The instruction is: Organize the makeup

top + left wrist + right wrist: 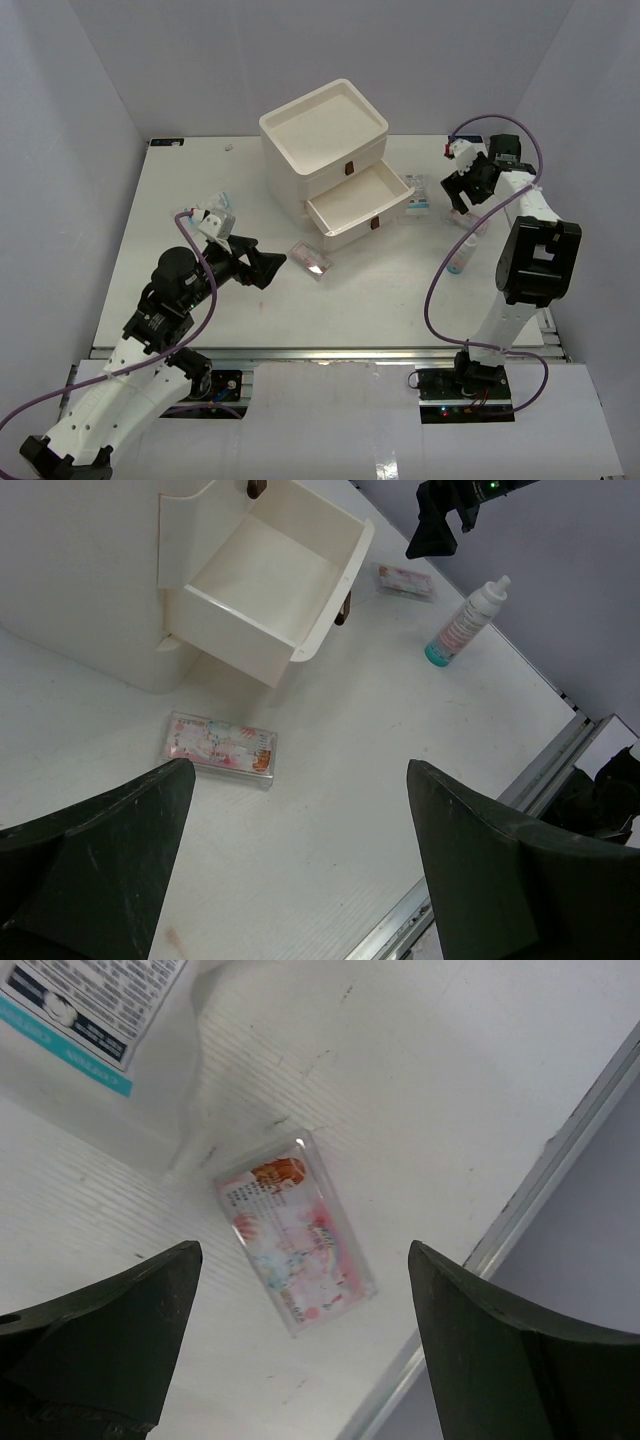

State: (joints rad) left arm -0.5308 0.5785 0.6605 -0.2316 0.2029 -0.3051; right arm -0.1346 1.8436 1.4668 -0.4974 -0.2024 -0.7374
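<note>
White table (380, 300); my right end effector (303, 1250) wide, empty, over flat clear pink-printed case (295, 1232). Best: turn wrist square to long edges, descend straight. Also my left end effector (300, 770) wide.

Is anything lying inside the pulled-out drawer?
No, the drawer shows only its bare cream floor, and the case lies outside it.

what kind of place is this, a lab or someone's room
Most likely a robot lab test cell, not a home: plain grey walls box in a white table, a left arm and a right arm are bolted at its near edge, and a drawer box stands on it.
</note>
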